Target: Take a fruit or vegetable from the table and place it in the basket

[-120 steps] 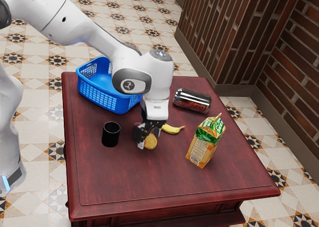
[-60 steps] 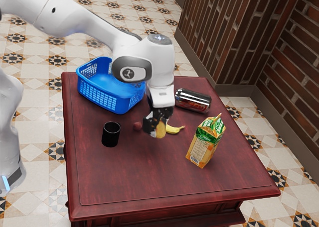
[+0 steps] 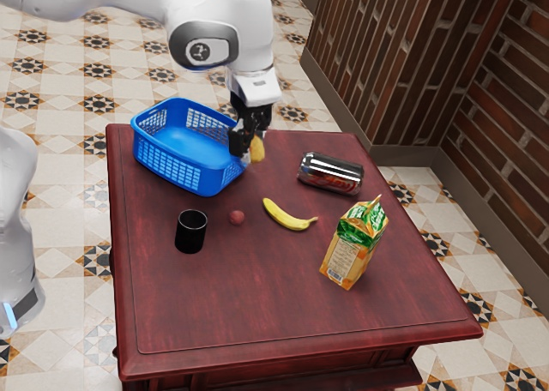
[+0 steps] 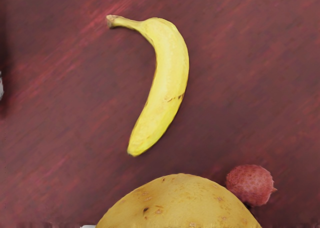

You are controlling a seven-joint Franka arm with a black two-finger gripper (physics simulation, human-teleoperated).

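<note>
My gripper (image 3: 250, 147) is shut on a yellow-brown potato-like item (image 3: 257, 148), held up in the air by the right-hand rim of the blue basket (image 3: 176, 164) in the exterior view. In the wrist view the held potato (image 4: 180, 205) looms large at the lower edge. On the table lie a yellow banana (image 3: 287, 215) and a small round red fruit (image 3: 237, 217); the wrist view has the banana (image 4: 167, 78) and the red fruit (image 4: 250, 184) too. The part of the basket's rim behind the gripper is hidden.
A black cup (image 3: 190, 231) stands near the red fruit. The silver-and-red can (image 3: 330, 173) lies on its side, and a green-and-orange carton (image 3: 353, 243) stands at the exterior view's right of the banana. All are on the dark red table (image 3: 257, 305).
The potato has been lifted off the table in my gripper and carried toward the basket's side. The banana and red fruit, partly hidden earlier, are now uncovered.
</note>
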